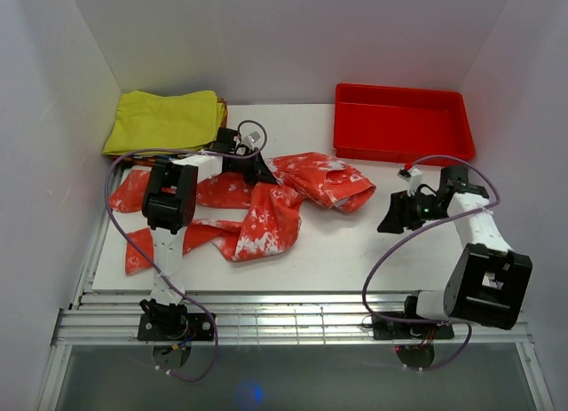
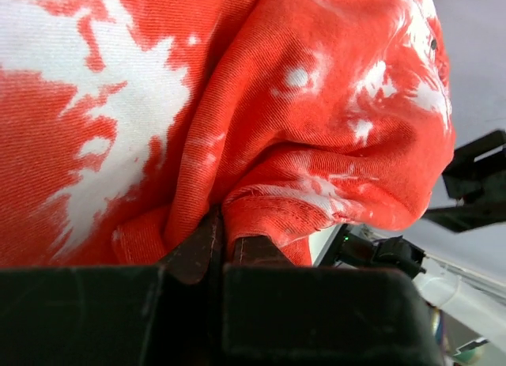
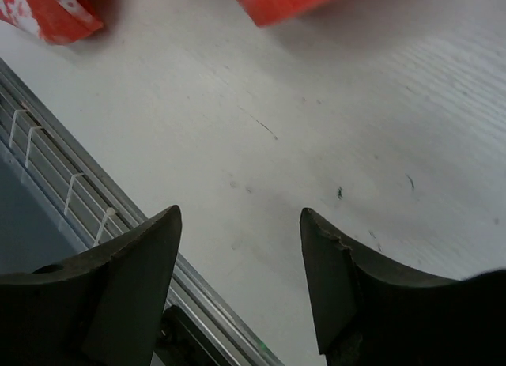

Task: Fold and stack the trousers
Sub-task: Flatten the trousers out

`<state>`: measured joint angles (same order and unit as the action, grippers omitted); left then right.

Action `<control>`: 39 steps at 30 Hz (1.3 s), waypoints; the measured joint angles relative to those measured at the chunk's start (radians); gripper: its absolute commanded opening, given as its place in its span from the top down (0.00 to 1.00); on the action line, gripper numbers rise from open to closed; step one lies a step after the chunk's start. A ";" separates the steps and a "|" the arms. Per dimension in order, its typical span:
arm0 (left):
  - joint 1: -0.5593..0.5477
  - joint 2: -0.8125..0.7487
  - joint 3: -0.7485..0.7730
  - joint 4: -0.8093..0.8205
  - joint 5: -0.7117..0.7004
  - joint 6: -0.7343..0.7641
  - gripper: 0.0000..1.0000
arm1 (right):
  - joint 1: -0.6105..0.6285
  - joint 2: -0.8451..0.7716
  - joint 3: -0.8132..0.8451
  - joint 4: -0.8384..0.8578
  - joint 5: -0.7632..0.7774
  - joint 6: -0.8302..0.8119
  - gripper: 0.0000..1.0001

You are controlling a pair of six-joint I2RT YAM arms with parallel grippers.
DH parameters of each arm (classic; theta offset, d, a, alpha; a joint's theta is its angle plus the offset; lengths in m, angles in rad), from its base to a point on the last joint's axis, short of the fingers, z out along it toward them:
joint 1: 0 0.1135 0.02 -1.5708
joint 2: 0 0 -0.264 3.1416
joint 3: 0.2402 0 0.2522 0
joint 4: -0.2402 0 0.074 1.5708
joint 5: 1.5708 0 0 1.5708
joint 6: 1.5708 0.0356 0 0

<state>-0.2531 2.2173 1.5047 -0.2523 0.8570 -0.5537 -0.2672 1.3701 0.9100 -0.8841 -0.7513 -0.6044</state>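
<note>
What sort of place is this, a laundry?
Probably a robot test booth: plain white walls box in one table, two robot arms are bolted at its near edge, and crumpled trousers lie on it.

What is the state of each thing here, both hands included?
trousers: unfolded, crumpled on the table, one fold pinched.
left hand: shut on the trousers.
right hand: open, holding nothing, above bare table.
yellow garment: folded, at the far left corner.
red tray: upright, nothing in it.
</note>
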 measured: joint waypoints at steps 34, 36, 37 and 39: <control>0.115 -0.281 -0.103 -0.040 0.095 0.446 0.02 | 0.497 -0.020 0.042 0.875 -0.008 0.715 0.92; 0.129 -0.415 -0.097 -0.059 0.110 0.597 0.02 | 0.537 -0.061 0.084 0.811 -0.029 0.627 0.92; 0.133 -0.481 -0.089 -0.058 0.125 0.661 0.02 | 0.554 -0.076 0.107 0.771 -0.042 0.579 0.92; 0.131 -0.580 -0.064 -0.053 0.164 0.761 0.02 | 0.570 -0.089 0.148 0.694 -0.065 0.478 0.92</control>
<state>-0.1219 1.6375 1.4406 -0.3054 1.0214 0.2073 0.3031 1.2808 1.0576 -0.1898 -0.8165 -0.1268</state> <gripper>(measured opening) 0.975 0.088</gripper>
